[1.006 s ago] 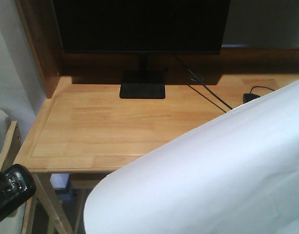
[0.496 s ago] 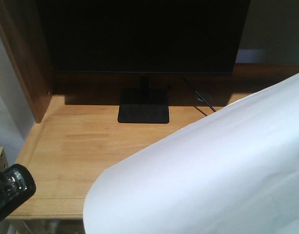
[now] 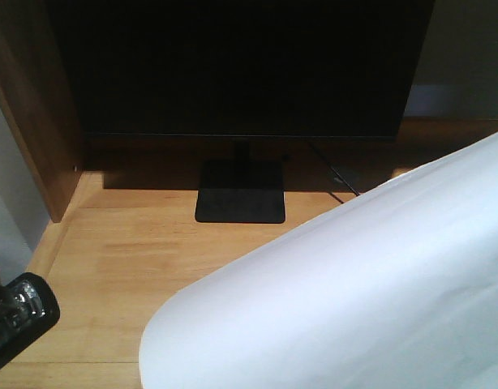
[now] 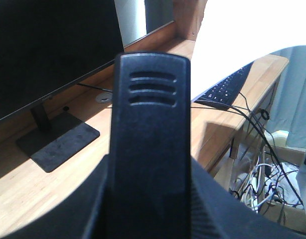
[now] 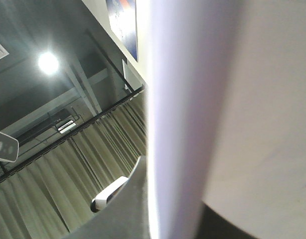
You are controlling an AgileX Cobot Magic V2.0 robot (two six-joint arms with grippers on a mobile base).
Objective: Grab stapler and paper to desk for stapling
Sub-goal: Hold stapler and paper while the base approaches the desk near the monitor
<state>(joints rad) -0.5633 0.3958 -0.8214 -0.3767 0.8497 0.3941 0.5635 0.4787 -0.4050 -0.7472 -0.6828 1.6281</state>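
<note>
The white paper [image 3: 354, 292] is a large curved sheet that fills the lower right of the front view, above the light wood desk [image 3: 143, 259]. In the right wrist view the paper [image 5: 218, 99] runs between the jaws of my right gripper [image 5: 158, 209], which is shut on it. The black stapler [image 4: 150, 139] stands between the jaws of my left gripper [image 4: 150, 204], which is shut on it. The stapler's end [image 3: 18, 320] shows at the lower left of the front view, over the desk's left front part. Its orange label is hidden.
A black monitor [image 3: 233, 65] on a flat stand [image 3: 239, 203] stands at the back of the desk. A darker wooden side panel [image 3: 34, 121] walls the left. A black keyboard [image 4: 225, 89] lies under the paper's edge. Tangled cables [image 4: 257, 164] hang past the desk's right end.
The view has come closer to the desk: the monitor looms larger and the desk's front edge has left the frame. Paper and stapler keep their places in the grippers.
</note>
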